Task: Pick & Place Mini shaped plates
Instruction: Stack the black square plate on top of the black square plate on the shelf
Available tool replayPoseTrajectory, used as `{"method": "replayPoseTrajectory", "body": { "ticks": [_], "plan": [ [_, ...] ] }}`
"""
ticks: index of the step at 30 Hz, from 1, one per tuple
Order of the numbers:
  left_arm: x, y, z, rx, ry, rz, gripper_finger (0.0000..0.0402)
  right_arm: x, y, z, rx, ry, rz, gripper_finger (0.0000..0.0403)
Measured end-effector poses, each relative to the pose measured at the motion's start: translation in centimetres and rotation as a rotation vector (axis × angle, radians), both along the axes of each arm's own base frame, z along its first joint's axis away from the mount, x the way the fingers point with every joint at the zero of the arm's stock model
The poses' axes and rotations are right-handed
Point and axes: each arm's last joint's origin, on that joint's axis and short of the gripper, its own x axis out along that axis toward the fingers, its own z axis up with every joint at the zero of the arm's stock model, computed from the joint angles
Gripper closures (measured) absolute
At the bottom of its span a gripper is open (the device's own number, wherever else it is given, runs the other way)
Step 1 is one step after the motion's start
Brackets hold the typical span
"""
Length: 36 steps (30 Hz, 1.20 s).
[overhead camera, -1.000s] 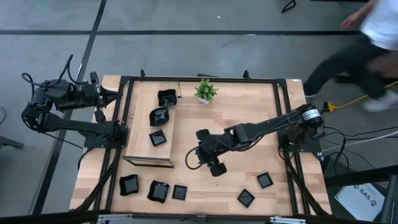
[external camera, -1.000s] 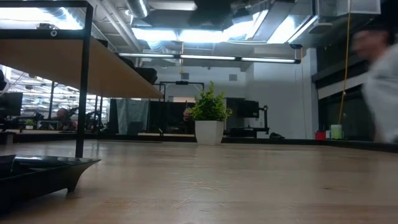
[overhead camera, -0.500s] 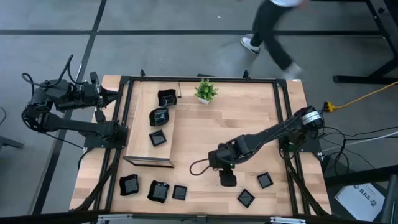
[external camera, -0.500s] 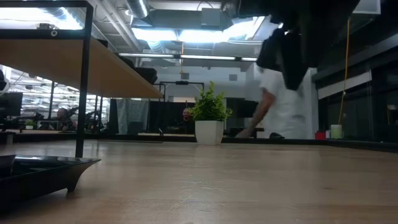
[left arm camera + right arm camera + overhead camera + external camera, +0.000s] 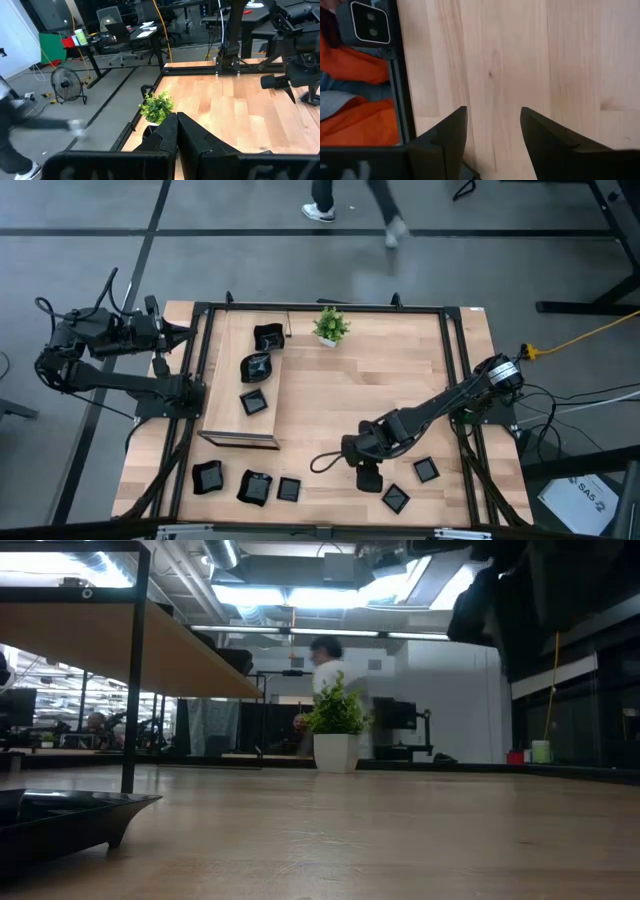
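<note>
Several small glossy black plates are in the high view. Three lie on the raised wooden shelf point(image 5: 232, 385) at the table's left: a wavy one point(image 5: 268, 337), a rounded one point(image 5: 256, 367) and a square one point(image 5: 254, 402). Three more point(image 5: 254, 487) rest along the near edge, and two square ones point(image 5: 396, 499) point(image 5: 427, 470) lie at the near right. My right gripper point(image 5: 368, 478) point(image 5: 492, 125) hovers open over bare wood, just left of those two. My left gripper point(image 5: 188, 333) point(image 5: 176, 120) waits shut off the table's far left edge.
A small green potted plant point(image 5: 330, 326) point(image 5: 338, 725) stands at the far edge. A black frame point(image 5: 452, 380) runs around the table. In the low view one plate point(image 5: 70, 815) sits close by on the left. A person point(image 5: 350, 200) walks past beyond the far edge.
My right gripper has swept from the table's middle toward the near edge and a little to the right, ending beside the two near-right plates. No plate has moved. The person behind the table has walked from right to left.
</note>
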Motion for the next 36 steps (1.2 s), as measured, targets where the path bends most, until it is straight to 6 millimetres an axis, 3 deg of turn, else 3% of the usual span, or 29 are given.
{"method": "replayPoseTrajectory", "body": {
  "ticks": [8,26,36],
  "plan": [
    [0.0,0.0,0.0,0.000,0.000,0.000,0.0398,-0.6,1.1,0.0,-0.024,-0.008,-0.014,0.0219],
    [0.0,0.0,0.0,0.000,0.000,0.000,0.0398,-0.8,1.4,0.0,-0.007,0.019,-0.104,0.0219],
    [0.0,0.0,0.0,0.000,-0.001,0.000,0.0398,-1.9,3.2,0.0,0.027,0.051,-0.132,0.0219]
  ]
}}
